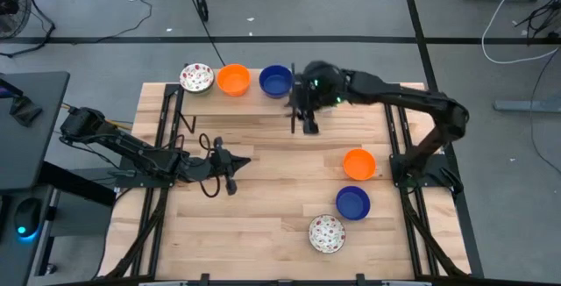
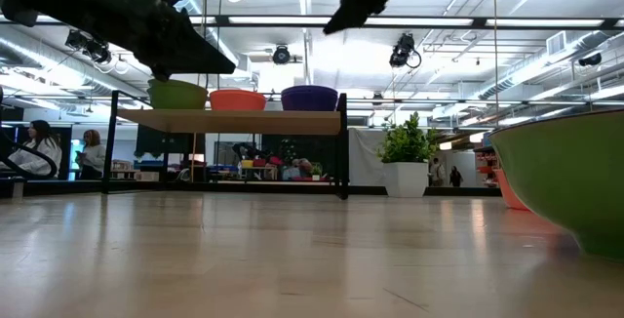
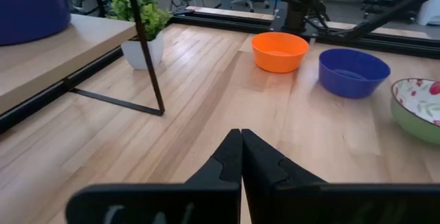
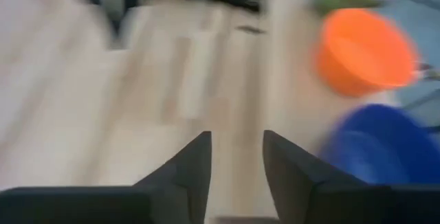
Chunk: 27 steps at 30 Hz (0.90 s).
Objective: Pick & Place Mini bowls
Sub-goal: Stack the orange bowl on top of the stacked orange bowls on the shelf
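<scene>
Three mini bowls (image 1: 235, 80) are seen on the raised shelf (image 1: 166, 102), and three more lie on the table's right side. The right gripper (image 1: 308, 125) is held narrowly open beside the shelf, empty. The left gripper (image 1: 231, 183) is closed, holding nothing.

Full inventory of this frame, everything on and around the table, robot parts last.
Floral bowl on shelf: 1, white speckled, shelf's left end.
Orange bowl on shelf: 1, orange, middle of shelf row.
Blue bowl on shelf: 1, blue, right end of row, beside the right tool.
Orange bowl on table: 1, orange, right side of table.
Blue bowl on table: 1, blue, just below the orange one.
Floral bowl on table: 1, white speckled, near front edge.
Potted plant: 1, green in white pot, by shelf leg.
Shelf: 1, wood top, black frame.
Table: 1, light wood.
Left tool: shut, empty, mid-table.
Right tool: open, empty, beside shelf.
</scene>
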### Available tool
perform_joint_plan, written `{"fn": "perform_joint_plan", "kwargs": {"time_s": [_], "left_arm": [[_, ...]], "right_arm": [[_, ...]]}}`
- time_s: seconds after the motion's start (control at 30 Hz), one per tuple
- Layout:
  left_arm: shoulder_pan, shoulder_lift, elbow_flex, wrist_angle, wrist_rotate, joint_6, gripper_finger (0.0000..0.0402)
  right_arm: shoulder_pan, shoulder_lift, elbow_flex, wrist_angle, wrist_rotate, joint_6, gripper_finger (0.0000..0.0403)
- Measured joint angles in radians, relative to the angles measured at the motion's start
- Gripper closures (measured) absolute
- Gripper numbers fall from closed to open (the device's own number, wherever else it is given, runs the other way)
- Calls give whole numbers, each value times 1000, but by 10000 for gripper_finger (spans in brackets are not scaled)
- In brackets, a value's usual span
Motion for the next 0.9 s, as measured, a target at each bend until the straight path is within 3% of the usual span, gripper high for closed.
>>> {"fn": "perform_joint_plan", "kwargs": {"time_s": [0.13,0.3,0.6,0.77,0.9], "left_arm": [[-12,0,0,1,2,1,399],[-37,0,0,4,2,2,399],[-76,0,0,8,3,2,399],[-105,0,0,8,2,-3,399],[-125,0,0,9,1,-7,399]], "right_arm": [[138,-69,-68,-55,33,75,298],[330,-196,-258,-60,254,242,338],[712,-420,-566,-69,463,875,398],[908,-429,-594,-151,563,1180,397],[979,-420,-649,-216,601,1371,398]]}}
